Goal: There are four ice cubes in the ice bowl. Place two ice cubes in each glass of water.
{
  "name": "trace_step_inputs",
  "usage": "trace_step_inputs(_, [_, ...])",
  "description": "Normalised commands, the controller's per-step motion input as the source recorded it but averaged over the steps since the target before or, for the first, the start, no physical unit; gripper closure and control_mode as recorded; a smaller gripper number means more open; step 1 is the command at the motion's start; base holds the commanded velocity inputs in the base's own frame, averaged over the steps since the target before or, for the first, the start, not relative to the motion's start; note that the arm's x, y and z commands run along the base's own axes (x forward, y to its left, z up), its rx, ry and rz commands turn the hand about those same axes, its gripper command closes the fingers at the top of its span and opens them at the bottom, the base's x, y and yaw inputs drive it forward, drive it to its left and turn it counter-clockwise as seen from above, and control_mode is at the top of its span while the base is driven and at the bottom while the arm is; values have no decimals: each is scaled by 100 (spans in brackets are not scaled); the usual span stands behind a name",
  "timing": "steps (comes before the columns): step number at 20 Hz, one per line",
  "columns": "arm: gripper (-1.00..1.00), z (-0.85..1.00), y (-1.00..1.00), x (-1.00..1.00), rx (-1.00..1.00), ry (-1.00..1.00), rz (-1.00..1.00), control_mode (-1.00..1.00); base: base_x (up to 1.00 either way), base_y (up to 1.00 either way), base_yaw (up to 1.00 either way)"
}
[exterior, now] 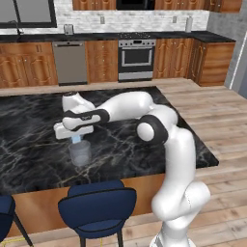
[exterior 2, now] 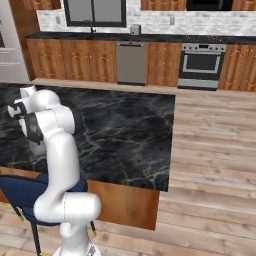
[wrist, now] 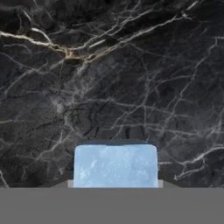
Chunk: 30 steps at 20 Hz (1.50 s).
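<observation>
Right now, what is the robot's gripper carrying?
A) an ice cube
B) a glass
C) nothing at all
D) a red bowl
A: in the hand view a pale-blue ice cube sits between the fingers, and in the left base view the gripper holds it just above a glass on the counter.

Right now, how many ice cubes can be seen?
1. A single ice cube is held in the pincer, just above the glass of water on the island counter. Others may be hidden.
</observation>
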Motion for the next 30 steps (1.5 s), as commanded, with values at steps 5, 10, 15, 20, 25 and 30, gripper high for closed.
trace_step_inputs(5, [100,-13,0,-24,0,0,0,-100,0,0,0])
trace_step_inputs(10, [100,-1,-17,-25,0,-4,0,-100,0,0,0])
trace_step_inputs(15, [100,-6,-36,-37,0,-1,0,-100,0,0,0])
trace_step_inputs(20, [100,-14,-1,-12,1,0,0,-100,0,0,0])
trace_step_inputs(25, [-100,-2,2,19,1,1,0,-100,0,0,0])
trace_step_inputs(30, [-100,81,0,-15,5,1,0,-100,0,0,0])
